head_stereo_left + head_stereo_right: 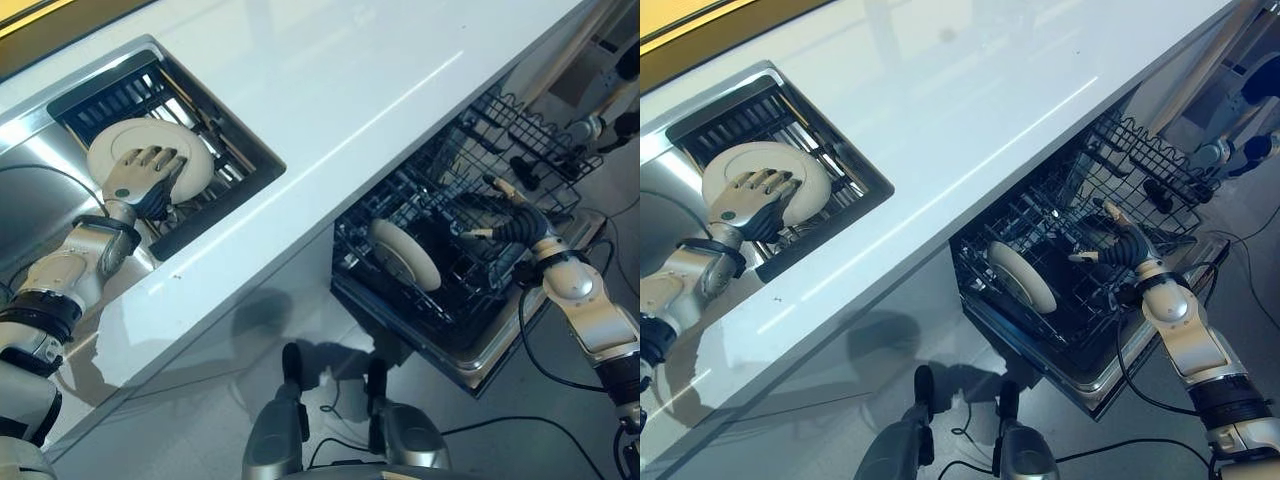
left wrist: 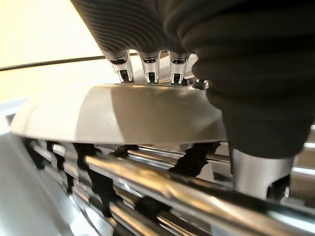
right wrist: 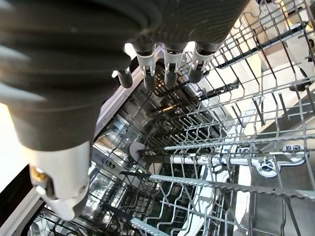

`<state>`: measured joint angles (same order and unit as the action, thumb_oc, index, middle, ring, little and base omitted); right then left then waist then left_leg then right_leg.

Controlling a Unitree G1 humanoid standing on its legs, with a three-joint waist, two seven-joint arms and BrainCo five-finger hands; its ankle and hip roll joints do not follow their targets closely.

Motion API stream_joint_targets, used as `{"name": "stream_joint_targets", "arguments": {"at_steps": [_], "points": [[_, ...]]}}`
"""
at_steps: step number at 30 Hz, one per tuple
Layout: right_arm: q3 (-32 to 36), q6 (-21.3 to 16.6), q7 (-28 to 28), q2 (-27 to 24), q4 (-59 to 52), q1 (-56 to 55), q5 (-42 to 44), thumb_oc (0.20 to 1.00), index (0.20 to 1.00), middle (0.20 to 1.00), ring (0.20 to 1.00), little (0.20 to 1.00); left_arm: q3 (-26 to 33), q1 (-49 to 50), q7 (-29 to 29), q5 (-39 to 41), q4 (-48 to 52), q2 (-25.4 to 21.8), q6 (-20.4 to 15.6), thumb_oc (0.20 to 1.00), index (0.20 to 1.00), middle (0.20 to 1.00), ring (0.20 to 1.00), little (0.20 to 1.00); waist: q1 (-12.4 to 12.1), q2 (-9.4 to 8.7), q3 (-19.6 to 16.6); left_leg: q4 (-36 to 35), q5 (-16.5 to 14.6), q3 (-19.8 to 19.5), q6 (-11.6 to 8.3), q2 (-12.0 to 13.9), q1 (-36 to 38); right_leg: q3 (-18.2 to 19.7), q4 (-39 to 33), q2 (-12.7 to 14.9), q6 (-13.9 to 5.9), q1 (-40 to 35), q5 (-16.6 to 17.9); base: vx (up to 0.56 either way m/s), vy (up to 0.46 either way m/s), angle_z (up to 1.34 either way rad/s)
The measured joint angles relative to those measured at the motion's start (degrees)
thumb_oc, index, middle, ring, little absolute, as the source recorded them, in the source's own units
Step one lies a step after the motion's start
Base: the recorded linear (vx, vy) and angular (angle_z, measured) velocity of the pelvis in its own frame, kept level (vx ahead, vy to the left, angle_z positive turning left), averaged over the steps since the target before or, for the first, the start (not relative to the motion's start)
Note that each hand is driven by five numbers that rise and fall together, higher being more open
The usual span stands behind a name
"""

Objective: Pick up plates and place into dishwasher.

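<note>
Landmark: long white countertop [image 1: 330, 110].

Item 1. Recessed stainless-steel sink [image 1: 40, 140], set into the countertop at its left end, fitted with a dark slatted drying rack [image 1: 130, 95].

Item 2. Round white ceramic plate [image 1: 120, 145], laid on the drying rack inside the sink. The left hand [image 1: 145, 178] is laid flat on top of this plate, fingers straight and spread across its face; in the left wrist view the fingers [image 2: 150, 69] are seen reaching over the plate's rim [image 2: 118, 113]. No curl around the plate is seen.

Item 3. Pulled-out dark wire dishwasher rack [image 1: 450, 300], below the countertop's front edge at its right end.

Item 4. Second round white plate [image 1: 403, 254], stood on edge between the tines at the rack's left part.

Item 5. Right hand [image 1: 507, 212], held over the dishwasher rack to the right of the standing plate, fingers loosely extended, nothing held.
</note>
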<state>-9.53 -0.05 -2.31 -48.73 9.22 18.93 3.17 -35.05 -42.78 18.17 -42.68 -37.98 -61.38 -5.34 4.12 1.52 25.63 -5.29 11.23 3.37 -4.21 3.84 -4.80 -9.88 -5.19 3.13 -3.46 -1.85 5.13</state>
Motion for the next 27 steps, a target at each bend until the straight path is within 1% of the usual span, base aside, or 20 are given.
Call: {"name": "stream_joint_targets", "arguments": {"at_steps": [5, 8, 10, 16, 21, 23, 25, 27], "points": [[-2.96, 0.0, 0.24, -0.49, 0.69, 2.5, 1.95, 1.0, 1.0, 1.0, 1.0, 1.0, -2.1, -3.85, -2.42, -1.46, -1.98, -0.03, 2.07, 1.0, 1.0, 1.0, 1.0, 1.0, -0.07, -0.09, 0.59, -0.01, 0.0, 0.0, -0.02, 0.01, -0.25, 0.0, -0.01, 0.0, -0.04, 0.25, 0.04, -0.03, -0.001, 0.0], [-3.96, 0.01, 0.23, -0.8, 0.73, 3.91, 2.1, 1.0, 1.0, 1.0, 1.0, 1.0, -2.25, -5.08, -3.24, -1.79, -2.11, 0.01, 3.84, 1.0, 1.0, 1.0, 1.0, 1.0, -0.2, -0.11, 0.63, 0.01, 0.06, 0.01, 0.01, 0.02, -1.1, 0.01, 0.0, -0.01, -0.06, 1.12, 0.18, 0.0, 0.0, 0.0], [-4.74, 0.01, 0.24, -0.8, 0.77, 4.09, 2.16, 1.0, 1.0, 1.0, 1.0, 1.0, -2.28, -5.47, -4.13, -3.55, -2.1, 0.32, 4.94, 1.0, 1.0, 1.0, 1.0, 1.0, -0.23, -0.13, 0.65, 0.01, 0.08, 0.01, 0.04, -0.07, -1.07, -0.01, 0.0, 0.06, -0.06, 1.05, 0.19, 0.0, 0.0, 0.0], [-4.84, 0.0, 0.25, -0.8, 2.21, 4.47, 3.14, 1.0, 1.0, 1.0, 1.0, 1.0, -2.65, -6.82, -6.52, -6.66, -2.26, 2.43, 9.05, 1.0, 1.0, 1.0, 1.0, 1.0, -0.33, -0.08, 0.66, -0.17, 0.05, 0.01, 0.02, 0.13, -1.54, -0.02, 0.0, -0.06, -0.09, 1.81, 0.21, -0.04, -0.008, 0.0], [-5.44, 0.01, 0.25, -0.84, 2.63, 4.71, 3.19, 1.0, 1.0, 1.0, 1.0, 1.0, -2.51, -9.74, -9.43, -8.44, -3.7, 4.61, 12.55, 1.0, 1.0, 1.0, 1.0, 1.0, -0.32, 0.64, 1.03, 0.0, 0.06, -0.01, 0.0, -0.01, -2.96, 0.02, 0.02, 0.04, -0.62, 3.06, 0.78, -0.02, -0.006, 0.0], [-6.65, 0.02, 0.26, -0.84, 2.62, 4.99, 3.19, 1.0, 1.0, 1.0, 1.0, 1.0, -2.81, -11.08, -11.59, -12.12, -4.29, 5.16, 14.1, 1.0, 1.0, 1.0, 1.0, 1.0, -0.16, 0.64, 1.05, -0.05, 0.07, 0.0, 0.0, -0.04, -3.0, 0.05, -0.01, 0.07, -0.7, 3.17, 0.83, -0.02, -0.01, -0.06], [-7.01, 0.02, 0.5, -0.83, 2.6, 5.3, 3.19, 1.0, 1.0, 1.0, 1.0, 1.0, -3.83, -13.09, -15.04, -15.76, -6.54, 5.63, 16.46, 1.0, 1.0, 1.0, 1.0, 1.0, -0.06, 0.64, 1.08, -0.03, 0.08, 0.03, 0.0, -0.06, -3.24, 0.09, 0.03, 0.1, -0.88, 3.54, 0.96, -0.02, -0.011, -0.08], [-7.01, 0.11, 0.51, -0.83, 2.62, 5.7, 3.19, 1.0, 1.0, 1.0, 1.0, 1.0, -4.14, -13.45, -17.37, -18.7, -7.22, 5.87, 19.4, 1.0, 1.0, 1.0, 1.0, 1.0, 0.65, 0.65, 1.08, 0.01, 0.18, 0.05, 0.05, -0.08, -3.25, 0.16, 0.05, 0.09, -0.87, 3.65, 1.02, -0.03, -0.011, -0.07]]}}
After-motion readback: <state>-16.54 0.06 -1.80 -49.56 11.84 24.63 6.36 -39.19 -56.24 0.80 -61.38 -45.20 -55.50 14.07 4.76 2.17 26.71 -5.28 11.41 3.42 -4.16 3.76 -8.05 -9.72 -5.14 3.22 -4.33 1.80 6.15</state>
